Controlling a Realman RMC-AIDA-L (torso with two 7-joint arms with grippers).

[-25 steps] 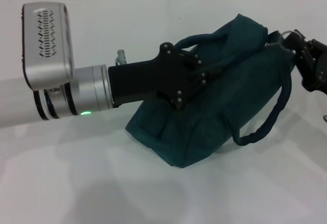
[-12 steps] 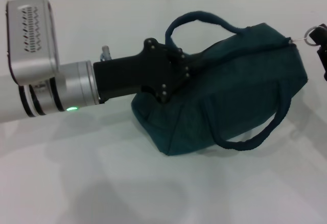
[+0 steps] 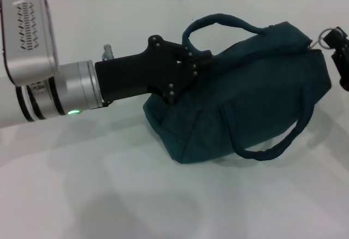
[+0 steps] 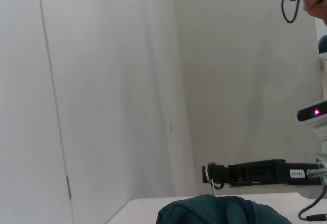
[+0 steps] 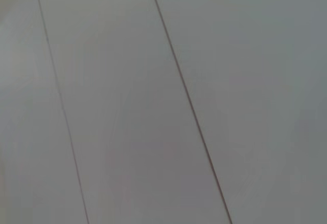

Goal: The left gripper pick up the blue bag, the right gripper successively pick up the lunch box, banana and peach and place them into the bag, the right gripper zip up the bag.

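The bag (image 3: 256, 91) lies on the white table (image 3: 109, 195), looking closed along its top, so whatever it holds is hidden; no lunch box, banana or peach shows outside it. The left gripper (image 3: 196, 64) is clamped on the bag's near end, beside one handle. At the bag's far end, the right gripper (image 3: 339, 45) holds the zip ring (image 3: 326, 34), fingers pinched on it. One likely risk is the ring slipping from that thin pinch if pulled askew. Another is the bag dragging towards the right gripper if the left one's hold loosens.
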